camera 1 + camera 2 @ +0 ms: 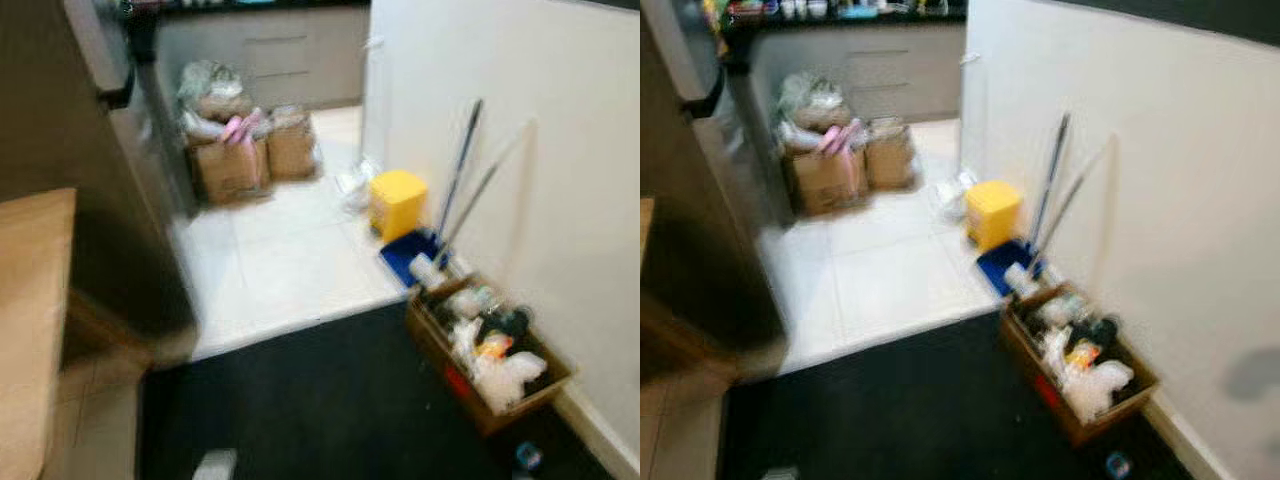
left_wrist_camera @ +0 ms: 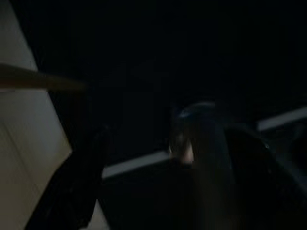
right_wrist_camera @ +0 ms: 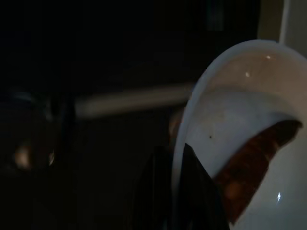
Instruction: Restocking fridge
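Both head views are blurred; no writing is legible. The fridge (image 1: 120,200) stands at the left, cut off by the frame. In the dark right wrist view, the right end effector (image 3: 178,191) pinches the rim of a white bowl (image 3: 240,120) holding something brown. The left end effector's (image 2: 144,191) state cannot be told. A cardboard box (image 1: 490,350) of clutter sits by the wall.

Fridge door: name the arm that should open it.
Left, probably: the right gripper is shut on the rim of the white bowl, and the fridge stands on the robot's left. The left gripper view is too dark to confirm it is free.
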{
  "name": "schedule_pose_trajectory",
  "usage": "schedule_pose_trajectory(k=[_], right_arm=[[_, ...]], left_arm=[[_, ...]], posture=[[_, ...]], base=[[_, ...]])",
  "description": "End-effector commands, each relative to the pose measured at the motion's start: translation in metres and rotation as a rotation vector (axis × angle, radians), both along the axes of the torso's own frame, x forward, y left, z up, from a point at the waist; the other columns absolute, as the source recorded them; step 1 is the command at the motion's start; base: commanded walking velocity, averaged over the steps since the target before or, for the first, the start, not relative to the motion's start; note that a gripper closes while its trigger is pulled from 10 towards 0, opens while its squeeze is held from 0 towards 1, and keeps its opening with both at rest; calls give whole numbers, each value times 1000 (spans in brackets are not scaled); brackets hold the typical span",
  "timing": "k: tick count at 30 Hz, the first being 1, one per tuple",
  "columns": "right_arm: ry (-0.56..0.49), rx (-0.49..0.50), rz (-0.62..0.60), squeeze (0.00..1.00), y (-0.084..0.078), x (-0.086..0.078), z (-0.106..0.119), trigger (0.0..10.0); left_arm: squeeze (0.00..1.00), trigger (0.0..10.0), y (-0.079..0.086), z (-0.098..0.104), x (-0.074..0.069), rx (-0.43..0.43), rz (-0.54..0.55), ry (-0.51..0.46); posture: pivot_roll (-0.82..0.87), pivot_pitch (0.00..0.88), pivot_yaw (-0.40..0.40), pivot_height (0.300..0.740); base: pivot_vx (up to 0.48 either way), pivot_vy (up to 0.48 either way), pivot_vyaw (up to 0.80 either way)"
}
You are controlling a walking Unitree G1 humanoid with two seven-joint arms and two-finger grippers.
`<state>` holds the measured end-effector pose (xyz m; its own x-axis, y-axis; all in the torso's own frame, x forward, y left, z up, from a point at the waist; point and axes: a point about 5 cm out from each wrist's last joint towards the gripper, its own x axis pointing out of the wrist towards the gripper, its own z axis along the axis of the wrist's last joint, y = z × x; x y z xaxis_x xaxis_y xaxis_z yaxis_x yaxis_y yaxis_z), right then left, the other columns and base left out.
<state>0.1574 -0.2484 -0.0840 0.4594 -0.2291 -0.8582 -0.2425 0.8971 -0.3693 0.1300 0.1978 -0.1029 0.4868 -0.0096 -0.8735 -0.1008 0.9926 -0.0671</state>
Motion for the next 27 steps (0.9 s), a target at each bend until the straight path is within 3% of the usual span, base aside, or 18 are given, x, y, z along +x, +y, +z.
schedule_pose_trajectory(k=[1,27], right_arm=[[52,-30,-19,0,-10,-16,-3,10000],[53,-35,-25,0,-13,-15,-2,10000]], left_arm=[[0,10000,-4,2,6,-8,-10,-18],[0,10000,-5,-1,0,-9,-12,3]], posture=[[-66,0,28,740],[-72,0,25,740]], base=[[345,0,0],[346,0,0]])
